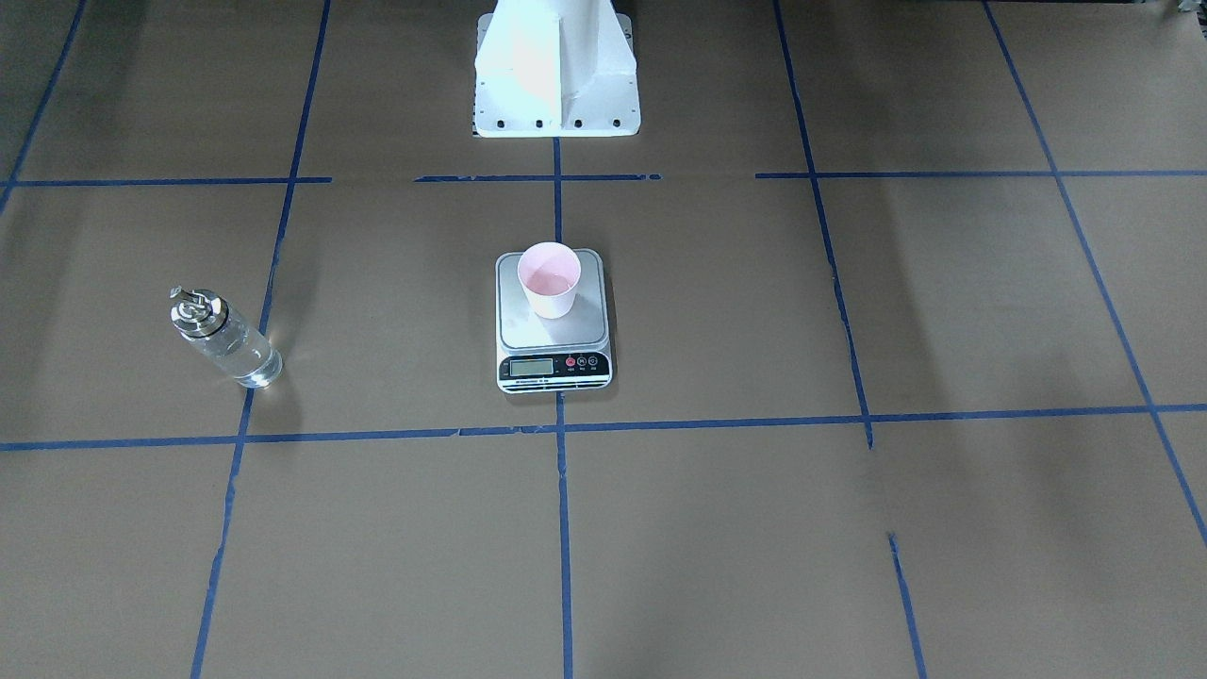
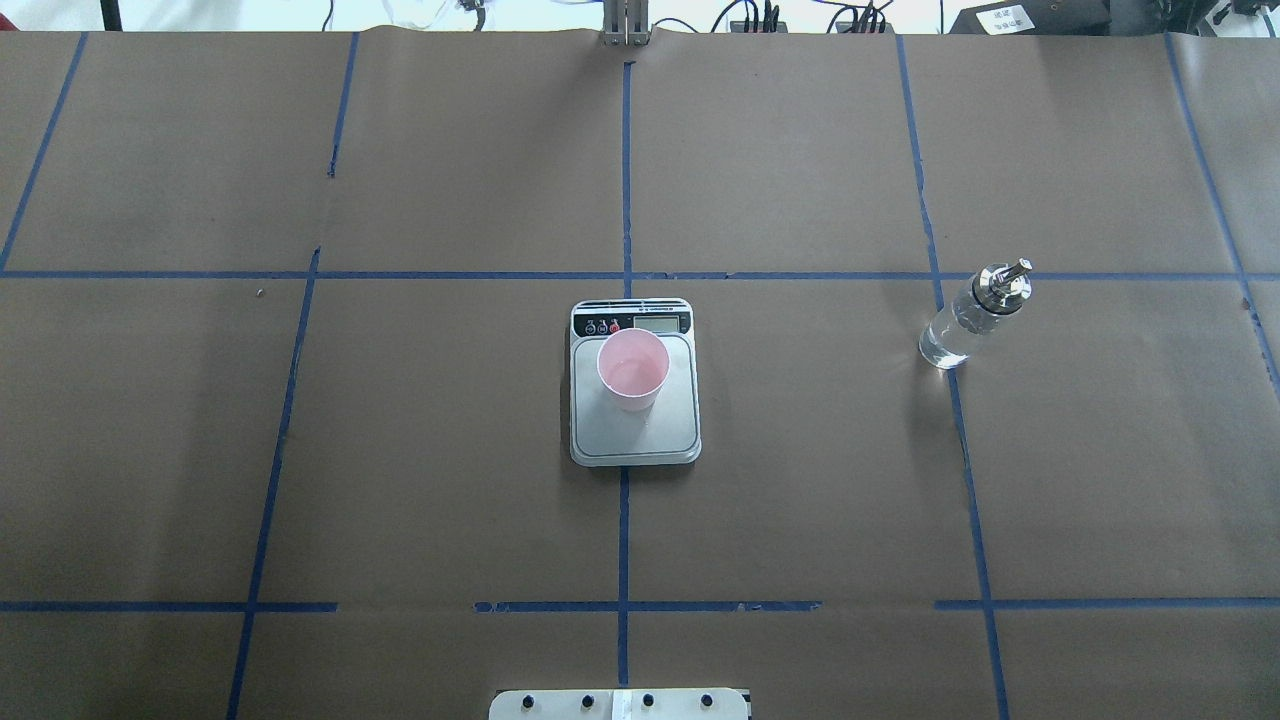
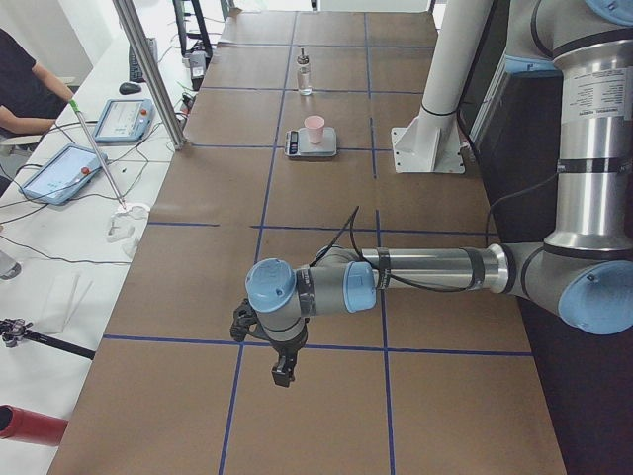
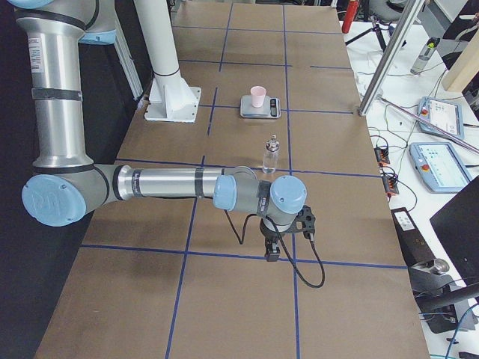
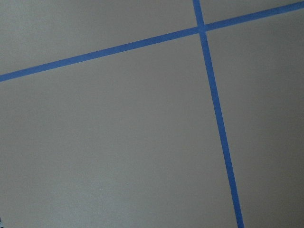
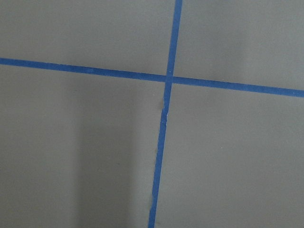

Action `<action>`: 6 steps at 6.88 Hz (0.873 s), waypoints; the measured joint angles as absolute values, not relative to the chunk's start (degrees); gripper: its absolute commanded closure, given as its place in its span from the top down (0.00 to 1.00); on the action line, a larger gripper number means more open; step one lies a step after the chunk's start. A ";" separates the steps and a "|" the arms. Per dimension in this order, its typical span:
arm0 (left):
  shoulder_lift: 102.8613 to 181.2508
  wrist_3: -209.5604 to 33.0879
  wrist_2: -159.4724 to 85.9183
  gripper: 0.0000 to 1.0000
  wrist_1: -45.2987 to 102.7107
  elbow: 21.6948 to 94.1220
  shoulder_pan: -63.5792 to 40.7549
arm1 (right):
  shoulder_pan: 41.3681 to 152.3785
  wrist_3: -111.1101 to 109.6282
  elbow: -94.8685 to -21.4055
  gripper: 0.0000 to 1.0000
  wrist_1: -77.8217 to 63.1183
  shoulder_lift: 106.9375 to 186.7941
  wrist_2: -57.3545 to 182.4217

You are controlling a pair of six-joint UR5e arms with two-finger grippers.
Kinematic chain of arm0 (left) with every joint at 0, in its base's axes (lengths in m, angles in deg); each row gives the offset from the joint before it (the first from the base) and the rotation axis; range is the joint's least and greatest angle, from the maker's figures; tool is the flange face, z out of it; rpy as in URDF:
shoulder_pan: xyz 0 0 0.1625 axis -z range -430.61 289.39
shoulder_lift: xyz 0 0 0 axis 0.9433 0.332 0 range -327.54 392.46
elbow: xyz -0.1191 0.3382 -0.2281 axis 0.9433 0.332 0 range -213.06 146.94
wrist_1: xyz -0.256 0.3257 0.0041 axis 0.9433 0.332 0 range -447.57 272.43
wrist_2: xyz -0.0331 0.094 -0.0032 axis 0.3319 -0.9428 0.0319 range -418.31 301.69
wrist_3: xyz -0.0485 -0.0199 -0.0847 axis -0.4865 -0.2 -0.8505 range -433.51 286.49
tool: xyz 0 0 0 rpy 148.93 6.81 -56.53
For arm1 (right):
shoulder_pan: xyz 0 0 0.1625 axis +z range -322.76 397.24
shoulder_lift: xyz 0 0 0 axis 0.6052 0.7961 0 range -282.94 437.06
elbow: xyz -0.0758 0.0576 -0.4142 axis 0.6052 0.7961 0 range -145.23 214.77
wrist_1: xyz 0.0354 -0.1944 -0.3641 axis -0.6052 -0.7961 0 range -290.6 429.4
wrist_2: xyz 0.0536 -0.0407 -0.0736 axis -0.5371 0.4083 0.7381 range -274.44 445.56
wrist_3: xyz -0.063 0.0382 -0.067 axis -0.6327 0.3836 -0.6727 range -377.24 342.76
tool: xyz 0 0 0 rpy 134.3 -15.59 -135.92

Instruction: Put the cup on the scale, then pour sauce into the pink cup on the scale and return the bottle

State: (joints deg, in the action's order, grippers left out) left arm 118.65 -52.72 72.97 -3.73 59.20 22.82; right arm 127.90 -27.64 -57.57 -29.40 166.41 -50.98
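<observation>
The pale pink cup (image 1: 549,280) (image 2: 632,370) stands upright on the silver scale (image 1: 556,332) (image 2: 636,442) at the table's middle. The clear bottle (image 1: 226,341) (image 2: 970,318) with its silver spout stands upright on the robot's right side, apart from the scale, with clear sauce (image 2: 944,346) in it. Both arms are far from these things. My left gripper (image 3: 282,374) shows only in the exterior left view, hanging over bare table. Only the exterior right view holds my right gripper (image 4: 271,254), which hangs nearer than the bottle (image 4: 271,155). Whether either is open or shut I cannot tell.
Blue tape lines (image 2: 625,180) divide the brown table cover into squares. The white robot pedestal (image 1: 556,80) rises behind the scale. Beyond the far table edge lie tablets (image 3: 61,173), cables and a slanted metal pole (image 3: 148,69); a seated person (image 3: 25,89) is there.
</observation>
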 measured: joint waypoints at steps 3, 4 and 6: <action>118.60 -59.38 73.11 1.00 0.24 57.57 22.82 | 128.10 -27.61 -57.52 1.00 -29.39 166.60 -51.11; 118.54 -64.88 73.15 1.00 2.63 57.62 22.83 | 128.11 -27.55 -57.52 1.00 -29.39 166.61 -51.11; 118.09 -70.32 73.17 1.00 9.05 57.60 22.92 | 128.12 -26.98 -57.52 1.00 -29.39 166.61 -51.11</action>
State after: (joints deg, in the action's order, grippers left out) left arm 118.09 -70.32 73.17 9.05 57.60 22.92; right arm 128.12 -26.98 -57.52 -29.39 166.61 -51.11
